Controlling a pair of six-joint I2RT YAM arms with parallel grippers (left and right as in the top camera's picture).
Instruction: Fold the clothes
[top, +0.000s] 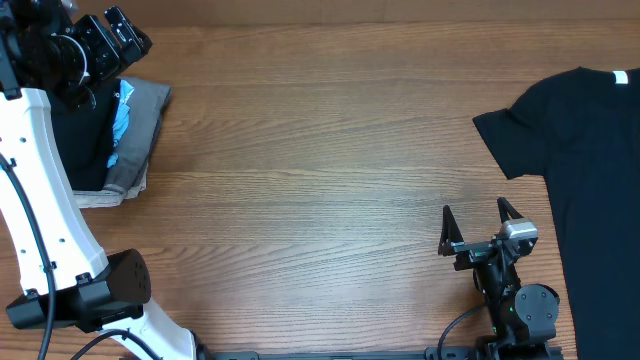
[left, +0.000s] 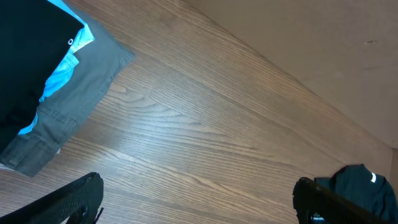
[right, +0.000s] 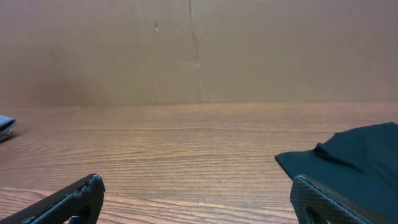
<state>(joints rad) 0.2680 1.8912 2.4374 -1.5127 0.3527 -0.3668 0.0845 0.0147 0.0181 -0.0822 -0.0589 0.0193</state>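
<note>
A black T-shirt (top: 590, 170) lies spread flat at the right side of the table, one sleeve pointing left and its white neck label (top: 622, 78) at the far edge. My right gripper (top: 475, 212) stands open just left of the shirt's lower part, touching nothing; the wrist view shows the sleeve (right: 354, 155) ahead on the right, beyond the open right gripper (right: 198, 182). Far off at the back left, my left gripper (top: 118, 35) hangs open and empty over a pile of folded clothes (top: 125, 130). The left gripper (left: 198, 183) shows bare wood between its fingers.
The folded pile shows a black garment (left: 25, 62) on top, then blue fabric (left: 62, 68) and a grey piece (left: 87, 87) underneath. The wooden table (top: 320, 150) stretches between pile and shirt. A brown wall (right: 199, 50) stands behind the table.
</note>
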